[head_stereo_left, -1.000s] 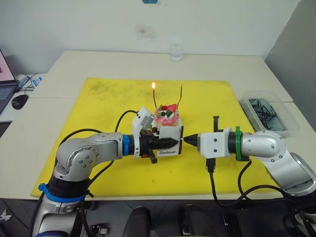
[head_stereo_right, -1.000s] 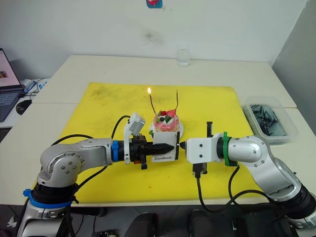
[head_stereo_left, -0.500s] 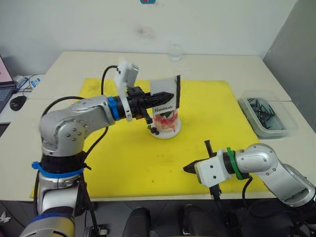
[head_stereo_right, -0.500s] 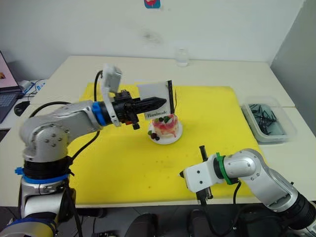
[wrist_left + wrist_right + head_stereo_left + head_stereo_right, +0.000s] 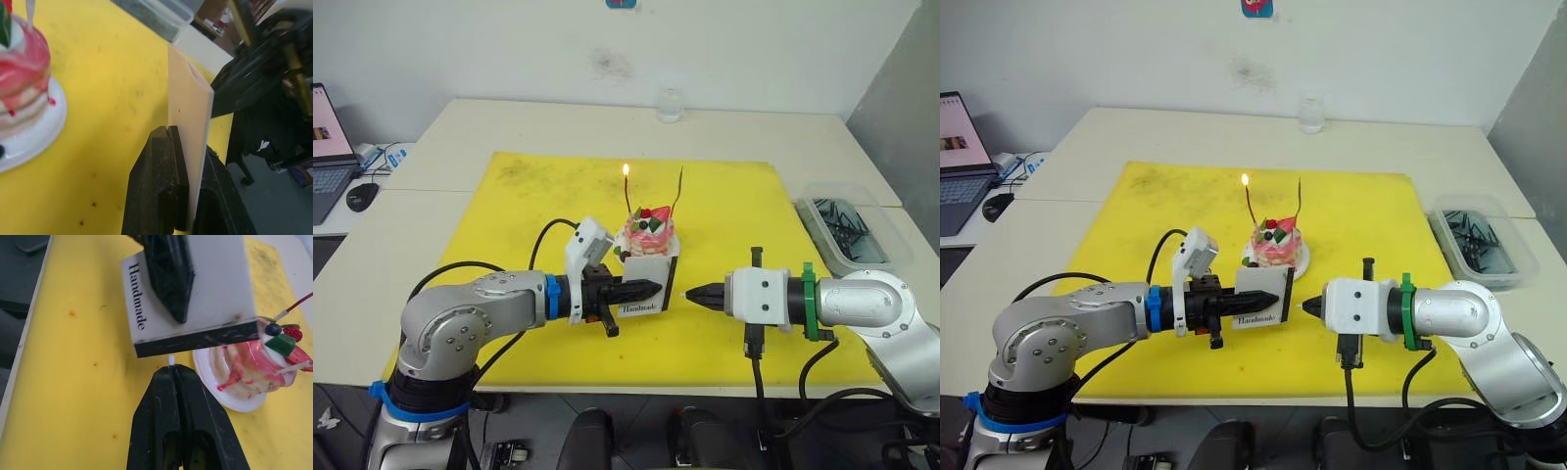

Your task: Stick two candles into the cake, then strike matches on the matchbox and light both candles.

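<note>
The right gripper pinches a match, pale tip just short of the strip; it looks brittle and wants a light stroke. The left gripper clamps the stiff, light "Handmade" matchbox upright before the cake. Beyond, one candle burns, the other candle unlit.

Both arms are rounded silver-grey shells trailing looped black cables. The left hand has black tapered fingers, a blue wrist ring and a white camera block on top; the right hand has a boxy white housing with a green ring.
</note>
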Controlling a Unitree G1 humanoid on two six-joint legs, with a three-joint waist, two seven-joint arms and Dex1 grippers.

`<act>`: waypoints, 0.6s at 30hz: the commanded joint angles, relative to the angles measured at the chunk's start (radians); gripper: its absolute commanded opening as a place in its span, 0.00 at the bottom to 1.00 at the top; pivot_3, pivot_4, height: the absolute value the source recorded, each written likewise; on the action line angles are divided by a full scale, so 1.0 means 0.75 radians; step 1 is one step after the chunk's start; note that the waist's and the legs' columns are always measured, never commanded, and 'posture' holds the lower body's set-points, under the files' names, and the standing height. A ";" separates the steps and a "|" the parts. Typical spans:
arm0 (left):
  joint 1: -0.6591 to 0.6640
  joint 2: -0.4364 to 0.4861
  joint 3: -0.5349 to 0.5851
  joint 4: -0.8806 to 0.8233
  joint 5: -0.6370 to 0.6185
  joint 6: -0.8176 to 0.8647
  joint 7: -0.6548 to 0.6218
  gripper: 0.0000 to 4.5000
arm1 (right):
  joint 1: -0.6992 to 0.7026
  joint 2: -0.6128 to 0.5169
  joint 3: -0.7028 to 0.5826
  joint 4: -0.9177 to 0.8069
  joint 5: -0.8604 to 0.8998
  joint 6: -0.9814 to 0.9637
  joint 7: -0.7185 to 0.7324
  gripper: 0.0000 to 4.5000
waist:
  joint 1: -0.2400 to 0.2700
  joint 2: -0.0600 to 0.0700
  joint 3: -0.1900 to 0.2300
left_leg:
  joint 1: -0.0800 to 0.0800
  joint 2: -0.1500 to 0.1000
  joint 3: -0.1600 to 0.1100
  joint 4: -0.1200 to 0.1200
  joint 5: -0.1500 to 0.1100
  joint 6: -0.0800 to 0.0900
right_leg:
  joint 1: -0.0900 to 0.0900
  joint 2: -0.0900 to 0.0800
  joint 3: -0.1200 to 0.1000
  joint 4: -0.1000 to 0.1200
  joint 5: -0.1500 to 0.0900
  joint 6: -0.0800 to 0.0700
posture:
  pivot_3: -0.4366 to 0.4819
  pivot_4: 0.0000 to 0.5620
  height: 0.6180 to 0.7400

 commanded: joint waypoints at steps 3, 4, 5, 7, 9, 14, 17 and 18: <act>-0.038 -0.061 0.002 0.058 -0.026 0.011 0.036 0.00 | -0.003 -0.012 0.028 -0.069 -0.035 0.025 -0.074 0.01 | 0.000 0.000 0.000 | 0.000 0.000 0.000 0.000 0.000 0.000 | 0.000 0.001 0.000 0.000 0.000 0.000 | 0.48 0.27 1.00; -0.043 -0.067 0.005 0.065 -0.031 0.016 0.039 0.00 | -0.006 -0.015 0.037 -0.070 -0.041 0.026 -0.080 0.01 | 0.000 0.000 0.000 | 0.000 0.000 0.000 0.000 0.000 0.000 | 0.000 0.001 0.000 0.000 0.000 0.000 | 0.48 0.27 1.00; -0.048 -0.069 0.007 0.070 -0.036 0.022 0.038 0.00 | -0.007 -0.023 0.052 -0.065 -0.055 0.021 -0.084 0.01 | 0.000 0.000 0.000 | 0.000 0.000 0.000 0.000 0.000 0.000 | 0.000 0.001 0.000 0.000 0.000 0.000 | 0.48 0.27 1.00; -0.054 -0.071 0.007 0.074 -0.040 0.030 0.037 0.00 | -0.009 -0.033 0.075 -0.057 -0.075 0.010 -0.089 0.01 | 0.000 0.000 0.000 | -0.001 0.000 0.000 0.000 0.000 0.000 | 0.000 0.001 0.000 -0.001 0.000 0.000 | 0.48 0.27 1.00; -0.058 -0.072 0.008 0.077 -0.045 0.036 0.034 0.00 | -0.015 -0.032 0.098 -0.049 -0.093 0.004 -0.095 0.01 | 0.000 0.000 0.000 | -0.001 0.000 0.000 0.000 0.000 0.000 | 0.000 0.001 0.001 -0.001 0.000 0.000 | 0.48 0.27 1.00; -0.062 -0.077 0.017 0.077 -0.066 0.049 0.039 0.00 | -0.038 -0.016 0.152 -0.008 -0.136 -0.024 -0.112 0.01 | 0.000 0.000 0.000 | -0.001 0.000 0.000 0.000 0.000 0.000 | 0.000 0.001 0.000 -0.001 0.000 0.000 | 0.48 0.27 1.00; -0.062 -0.080 0.020 0.075 -0.073 0.052 0.044 0.00 | -0.045 -0.011 0.164 0.016 -0.150 -0.043 -0.117 0.01 | 0.000 0.000 0.000 | -0.001 0.000 0.000 0.000 0.000 0.000 | 0.000 0.001 0.000 -0.001 0.000 0.000 | 0.48 0.27 1.00; -0.061 -0.080 0.021 0.073 -0.076 0.053 0.046 0.00 | -0.045 -0.011 0.168 0.022 -0.156 -0.051 -0.118 0.01 | 0.000 0.000 0.000 | -0.001 0.000 0.000 0.000 0.000 0.000 | 0.000 0.001 0.000 -0.001 0.000 0.000 | 0.48 0.27 1.00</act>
